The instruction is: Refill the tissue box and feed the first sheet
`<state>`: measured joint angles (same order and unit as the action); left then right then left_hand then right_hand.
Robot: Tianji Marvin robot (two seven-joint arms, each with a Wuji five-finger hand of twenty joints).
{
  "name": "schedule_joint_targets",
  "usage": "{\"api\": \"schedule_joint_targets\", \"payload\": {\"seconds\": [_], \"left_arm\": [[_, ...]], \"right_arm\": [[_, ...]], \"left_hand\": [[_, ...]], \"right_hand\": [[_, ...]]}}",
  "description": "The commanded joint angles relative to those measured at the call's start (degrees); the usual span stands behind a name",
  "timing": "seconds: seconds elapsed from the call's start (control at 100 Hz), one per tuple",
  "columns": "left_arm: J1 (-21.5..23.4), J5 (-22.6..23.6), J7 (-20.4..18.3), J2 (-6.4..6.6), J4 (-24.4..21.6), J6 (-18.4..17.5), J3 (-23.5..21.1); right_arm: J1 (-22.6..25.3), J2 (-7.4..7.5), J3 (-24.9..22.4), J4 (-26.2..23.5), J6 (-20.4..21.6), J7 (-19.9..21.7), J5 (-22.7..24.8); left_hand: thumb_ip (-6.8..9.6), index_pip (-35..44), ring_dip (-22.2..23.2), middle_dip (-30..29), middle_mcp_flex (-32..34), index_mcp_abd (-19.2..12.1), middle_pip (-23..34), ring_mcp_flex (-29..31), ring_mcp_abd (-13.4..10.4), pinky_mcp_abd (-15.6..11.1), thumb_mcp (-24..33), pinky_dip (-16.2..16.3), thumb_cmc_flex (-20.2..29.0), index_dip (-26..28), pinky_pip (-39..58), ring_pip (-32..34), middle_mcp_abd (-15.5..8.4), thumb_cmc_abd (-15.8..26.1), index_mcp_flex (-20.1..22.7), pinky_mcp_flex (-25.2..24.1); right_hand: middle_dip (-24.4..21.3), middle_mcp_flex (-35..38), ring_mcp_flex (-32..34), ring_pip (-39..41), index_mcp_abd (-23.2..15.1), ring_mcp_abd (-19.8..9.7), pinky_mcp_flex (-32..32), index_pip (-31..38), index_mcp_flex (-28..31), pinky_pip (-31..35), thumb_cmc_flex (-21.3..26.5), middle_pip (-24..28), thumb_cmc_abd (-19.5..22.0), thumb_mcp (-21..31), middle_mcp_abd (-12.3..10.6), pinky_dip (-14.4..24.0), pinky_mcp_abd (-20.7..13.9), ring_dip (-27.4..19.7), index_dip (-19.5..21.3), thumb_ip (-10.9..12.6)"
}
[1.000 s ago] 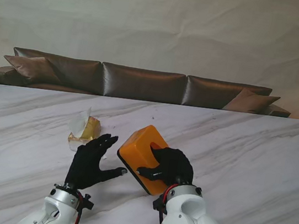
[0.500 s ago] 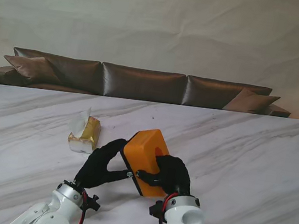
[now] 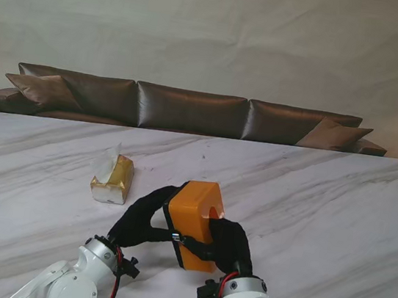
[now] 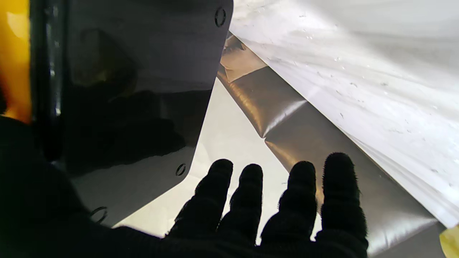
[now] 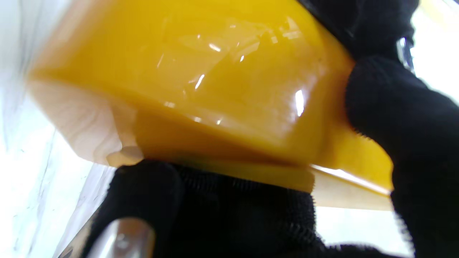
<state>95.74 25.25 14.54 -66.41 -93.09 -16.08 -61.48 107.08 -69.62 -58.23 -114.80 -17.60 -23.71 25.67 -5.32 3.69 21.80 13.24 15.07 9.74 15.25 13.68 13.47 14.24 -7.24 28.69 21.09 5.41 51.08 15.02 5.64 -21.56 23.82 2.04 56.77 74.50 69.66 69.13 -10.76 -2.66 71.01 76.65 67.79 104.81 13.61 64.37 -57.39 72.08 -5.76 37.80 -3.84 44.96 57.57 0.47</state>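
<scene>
While the refill has yet to begin: both hands are busy turning the box up off the table.
Box: the orange tissue box (image 3: 195, 219) is tipped on edge near the robot, its black base plate (image 4: 136, 89) facing left.
Right hand: right hand (image 3: 229, 244) wrapped round the box's near end, gripping it.
Left hand: left hand (image 3: 141, 219) against the base, fingers (image 4: 304, 200) spread.
Refill: tissue pack (image 3: 112, 178) lies untouched to the left.
Left to do: open base, load pack, feed sheet.
</scene>
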Motion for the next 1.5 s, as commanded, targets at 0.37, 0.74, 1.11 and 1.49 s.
{"api": "schedule_joint_targets", "payload": {"seconds": [0.37, 0.74, 1.11, 1.49], "left_arm": [[-4.8, -14.8, -11.5, 0.25, 5.7, -7.8, 3.9], [-8.9, -26.8, -17.9, 0.19, 11.9, -14.4, 7.7], [-12.5, -37.2, -26.8, 0.93, 16.2, -17.3, 11.3], [-12.9, -31.8, -20.5, -0.37, 16.6, -17.8, 12.8]], "right_arm": [[3.7, 0.9, 2.3, -1.2, 9.1, 2.1, -0.1], [4.3, 1.07, 4.2, -1.4, 12.4, 2.1, -0.4], [3.9, 1.1, 5.1, -2.0, 12.7, 2.7, -1.1], [3.6, 0.8, 6.0, -2.0, 10.9, 1.5, -0.1]], "left_hand": [[0.54, -4.5, -3.4, -4.6, -6.0, 2.0, -8.2, -4.2, -0.1, 0.2, 5.0, -0.9, 5.6, -2.9, -2.3, -1.7, 1.7, 0.1, -6.6, -0.9], [0.58, 4.0, -2.9, -2.8, -4.3, 0.0, -4.9, -2.6, -2.1, -1.6, 5.2, 0.0, 7.2, 4.9, -3.1, -2.1, -1.8, -2.1, -9.3, -0.5], [2.59, 6.6, -1.3, 0.9, -3.1, 0.9, 1.5, 1.7, -3.2, -4.4, 8.0, 3.9, 13.9, 11.5, -0.4, -1.2, -2.2, -6.7, -15.7, 1.3], [1.21, 8.4, 2.5, 6.3, -2.6, 1.2, 11.2, 4.2, -1.0, -3.6, 41.9, 6.5, 4.8, 14.7, 3.2, 2.1, -5.2, -16.6, -15.4, 1.8]], "right_hand": [[1.1, 8.3, 5.7, 24.3, 1.4, 2.3, -0.5, 3.6, 8.5, 15.2, 4.8, 14.3, 2.5, 4.1, 1.7, 0.8, -10.6, 4.1, -1.2, 2.1], [1.1, 8.3, 5.7, 24.3, 1.3, 2.3, -0.5, 3.5, 8.5, 15.2, 4.8, 14.2, 2.6, 3.9, 1.7, 0.7, -10.6, 4.1, -1.0, 2.2], [1.0, 8.3, 5.7, 24.2, 1.1, 2.3, -0.5, 3.3, 8.4, 15.2, 4.8, 14.1, 2.8, 3.7, 1.6, 0.6, -10.6, 4.1, -1.0, 2.3], [1.0, 8.3, 5.7, 24.1, 1.0, 2.2, -0.5, 3.3, 8.5, 15.2, 4.8, 14.1, 2.9, 3.5, 1.5, 0.4, -10.6, 4.0, -0.8, 2.4]]}}
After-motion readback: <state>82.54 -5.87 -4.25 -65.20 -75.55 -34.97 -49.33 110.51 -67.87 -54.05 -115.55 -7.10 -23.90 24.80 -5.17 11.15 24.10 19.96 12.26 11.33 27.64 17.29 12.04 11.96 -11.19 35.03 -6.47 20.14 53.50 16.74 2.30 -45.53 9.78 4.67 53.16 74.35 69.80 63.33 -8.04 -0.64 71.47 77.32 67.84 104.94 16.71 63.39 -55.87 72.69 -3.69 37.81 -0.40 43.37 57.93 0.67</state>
